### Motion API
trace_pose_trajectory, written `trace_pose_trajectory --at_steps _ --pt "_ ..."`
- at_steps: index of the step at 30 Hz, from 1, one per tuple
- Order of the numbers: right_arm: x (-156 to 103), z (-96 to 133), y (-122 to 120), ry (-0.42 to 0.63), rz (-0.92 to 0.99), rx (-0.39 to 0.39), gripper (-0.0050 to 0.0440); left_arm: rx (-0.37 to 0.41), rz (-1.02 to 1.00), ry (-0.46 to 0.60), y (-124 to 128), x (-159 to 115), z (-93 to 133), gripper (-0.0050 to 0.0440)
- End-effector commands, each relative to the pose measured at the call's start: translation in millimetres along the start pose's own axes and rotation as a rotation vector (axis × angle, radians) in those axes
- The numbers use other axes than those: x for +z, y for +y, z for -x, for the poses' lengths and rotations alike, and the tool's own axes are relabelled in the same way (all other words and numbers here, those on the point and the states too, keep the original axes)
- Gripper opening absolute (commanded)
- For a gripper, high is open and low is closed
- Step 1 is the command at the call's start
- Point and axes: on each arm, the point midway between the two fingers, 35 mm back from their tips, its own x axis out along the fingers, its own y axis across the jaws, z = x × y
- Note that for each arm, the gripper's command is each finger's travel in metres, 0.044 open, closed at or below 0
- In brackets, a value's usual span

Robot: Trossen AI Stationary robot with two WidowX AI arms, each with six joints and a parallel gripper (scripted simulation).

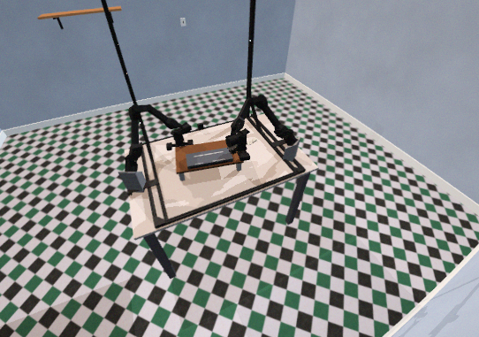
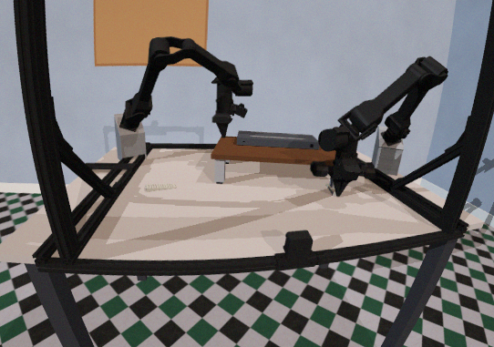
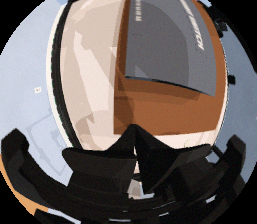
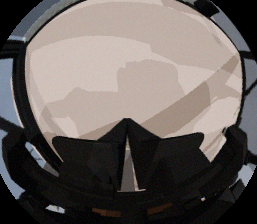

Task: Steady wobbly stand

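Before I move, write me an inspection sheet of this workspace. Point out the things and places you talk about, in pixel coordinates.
Surface: pale table (image 1: 190, 194) (image 2: 205, 234) (image 3: 88, 65) (image 4: 88, 60), crossed by shadows.
Job's things: network switch (image 1: 209, 157) (image 2: 278, 139) (image 3: 168, 50) on brown stand (image 1: 181, 160) (image 2: 273, 153) (image 3: 158, 112); pale row (image 1: 253, 141) (image 2: 160, 187), possibly the wedges, off to one side. Steadiness can't be told.
Clutter: nothing seen.
Grippers: both shut and empty; left gripper (image 2: 222, 135) (image 3: 134, 126) at one end of the stand, contact unclear; right gripper (image 2: 338, 194) (image 4: 128, 120) low beside the other end.
Cables: nothing seen.
Surroundings: black frame (image 1: 251, 42) (image 2: 29, 88), checkered floor (image 1: 247, 271) (image 2: 228, 316).
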Motion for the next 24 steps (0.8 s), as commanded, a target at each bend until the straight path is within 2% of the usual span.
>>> trace_pose_trajectory --at_steps 1,24 --pt "-1.1 0.3 0.2 0.000 0.001 -0.001 0.0000 -0.007 -0.004 0.017 0.8 -1.3 -8.0 0.0000" --pt "-5.1 0.3 0.2 -0.001 0.000 0.000 0.0000 -0.007 -0.004 0.017 0.8 -1.3 -8.0 0.0000"
